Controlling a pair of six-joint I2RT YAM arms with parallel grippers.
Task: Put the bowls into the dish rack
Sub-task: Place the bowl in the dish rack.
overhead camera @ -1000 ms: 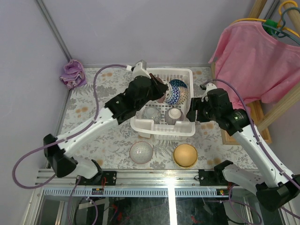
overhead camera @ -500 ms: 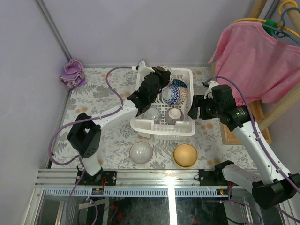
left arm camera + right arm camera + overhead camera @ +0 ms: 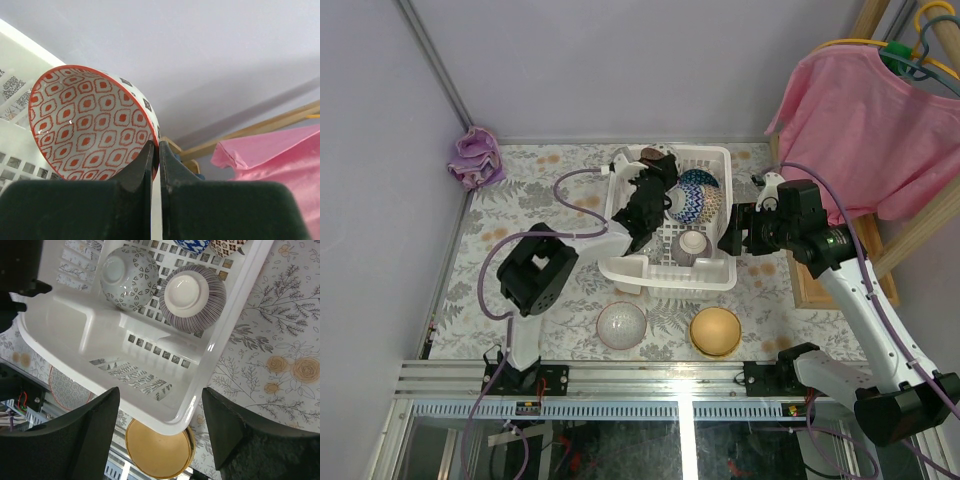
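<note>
The white dish rack (image 3: 665,278) stands mid-table. My left gripper (image 3: 655,172) hangs over its far left corner, shut on the rim of a pink-red patterned bowl (image 3: 90,125), which is tipped on edge. In the left wrist view the jaws of the left gripper (image 3: 156,150) pinch that rim. Inside the rack (image 3: 150,340) lie a blue-white netted bowl (image 3: 696,198), a striped bowl (image 3: 192,292) and a grey patterned bowl (image 3: 129,277), both upside down. My right gripper (image 3: 161,390) is open above the rack's near right corner, holding nothing. A tan-yellow bowl (image 3: 715,330) and a whitish bowl (image 3: 622,325) sit on the table in front.
A purple cloth (image 3: 475,157) lies at the far left corner. A pink shirt (image 3: 865,130) hangs on a hanger at the right, beside a wooden frame (image 3: 840,275). Walls close the left and far sides.
The left arm has folded its elbow down and back, carrying the pink-red bowl toward the rack's far left corner. The right gripper has opened a little wider and hardly moved.
</note>
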